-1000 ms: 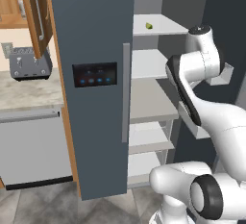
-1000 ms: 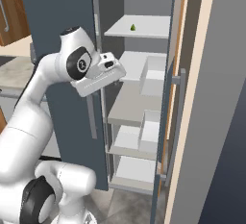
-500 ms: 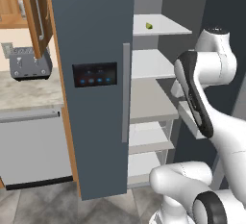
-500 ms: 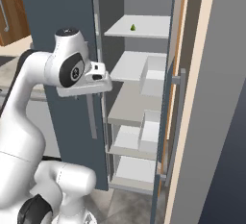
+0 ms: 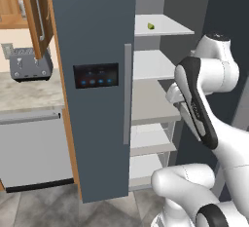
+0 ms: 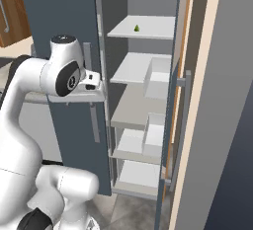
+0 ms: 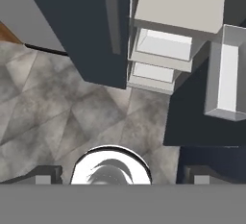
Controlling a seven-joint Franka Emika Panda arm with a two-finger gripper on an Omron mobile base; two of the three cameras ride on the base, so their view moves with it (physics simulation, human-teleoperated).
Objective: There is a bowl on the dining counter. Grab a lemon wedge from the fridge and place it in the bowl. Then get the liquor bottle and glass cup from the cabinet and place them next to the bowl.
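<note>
fridge (image 5: 92, 46): right door open | lemon wedge (image 5: 151, 26): seen on top shelf (image 6: 148, 28), mid-depth | jaws: spread wide, nothing held, pointed at floor (image 7: 57, 122)

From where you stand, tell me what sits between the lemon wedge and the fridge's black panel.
The closed fridge door's edge and its long grey handle lie between the black panel and the lemon wedge, left base view.

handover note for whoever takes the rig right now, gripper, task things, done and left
Gripper: empty, fingertips wide apart, pointing down at the floor in front of the fridge.
Fridge: right door open, left door shut. Lemon wedge sits on the top shelf, untouched.
Wall cabinet left of the fridge has its door open.
Done: fridge opened.
Left: raise the hand to the top shelf, grab the wedge, take it to the bowl; then bottle and glass.
</note>
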